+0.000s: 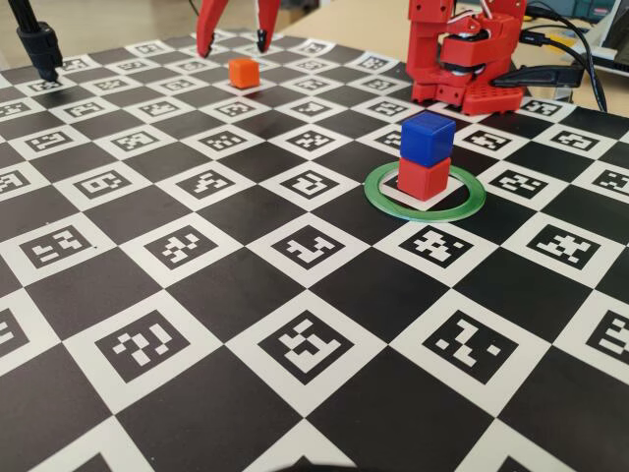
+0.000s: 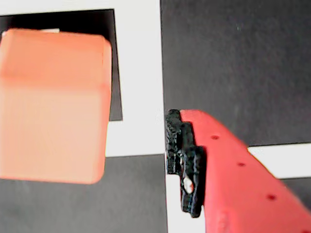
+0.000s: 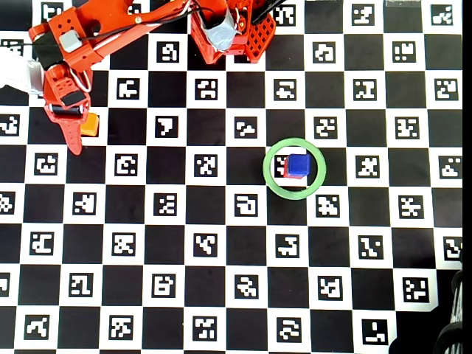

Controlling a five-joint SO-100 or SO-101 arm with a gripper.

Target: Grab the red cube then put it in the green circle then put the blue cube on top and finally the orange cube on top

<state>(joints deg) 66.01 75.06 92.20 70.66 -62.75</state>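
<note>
the checkered marker board (image 1: 295, 295) is seen mostly bare, with wide free room across its near half. the green circle (image 1: 425, 206) is laid right of centre in the fixed view; inside it the red cube (image 1: 424, 178) is topped by the blue cube (image 1: 427, 137). the gripper (image 1: 234, 43), jaws spread, is poised above the orange cube (image 1: 243, 71) by the far edge, well apart from the stack.

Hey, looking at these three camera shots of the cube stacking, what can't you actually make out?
- Second finger of the gripper: the wrist view shows one.
- Orange cube: overhead view, partly hidden by the arm; wrist view, blurred, cut off at the left edge.
- Red cube: overhead view, almost wholly covered by the blue cube.
- Green circle: fixed view, far rim partly hidden by the stack.
</note>
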